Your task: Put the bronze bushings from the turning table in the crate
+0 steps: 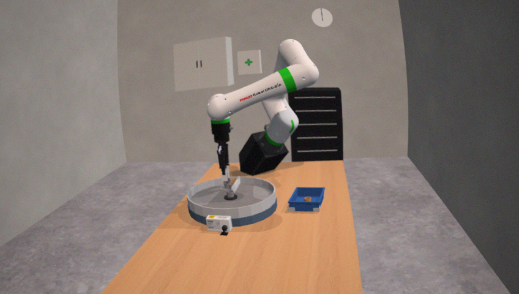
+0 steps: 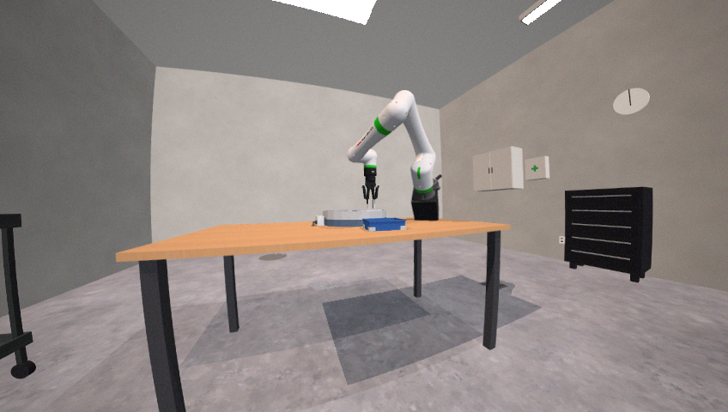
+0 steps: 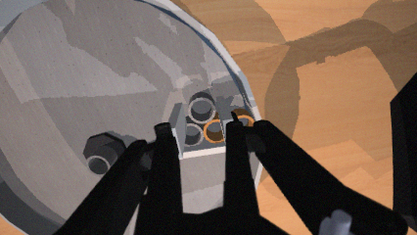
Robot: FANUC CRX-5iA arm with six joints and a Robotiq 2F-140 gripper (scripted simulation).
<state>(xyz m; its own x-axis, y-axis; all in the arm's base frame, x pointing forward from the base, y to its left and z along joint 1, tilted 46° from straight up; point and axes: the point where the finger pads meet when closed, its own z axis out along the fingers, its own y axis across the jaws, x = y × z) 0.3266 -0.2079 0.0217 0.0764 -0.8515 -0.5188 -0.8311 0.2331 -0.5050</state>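
The grey turning table (image 1: 232, 212) (image 2: 339, 217) (image 3: 73, 73) stands on the wooden table. In the wrist view, four bushings crowd against a white fence near the rim: two steel bushings (image 3: 202, 109) (image 3: 193, 135), one bronze bushing (image 3: 213, 133) and a second bronze bushing (image 3: 244, 116), partly hidden by a finger. My gripper (image 1: 226, 174) (image 2: 371, 196) (image 3: 201, 112) hangs above this group with its fingers partly apart and nothing between them. The blue crate (image 1: 305, 208) (image 2: 384, 222) stands right of the turning table and holds one bronze bushing (image 1: 306, 198).
A dark hub (image 1: 230, 196) (image 3: 103, 152) stands at the turning table's centre. A white control box (image 1: 218, 221) sits at the table's front rim. The arm's black base (image 1: 260, 154) is behind. A black drawer cabinet (image 1: 316, 124) stands by the wall.
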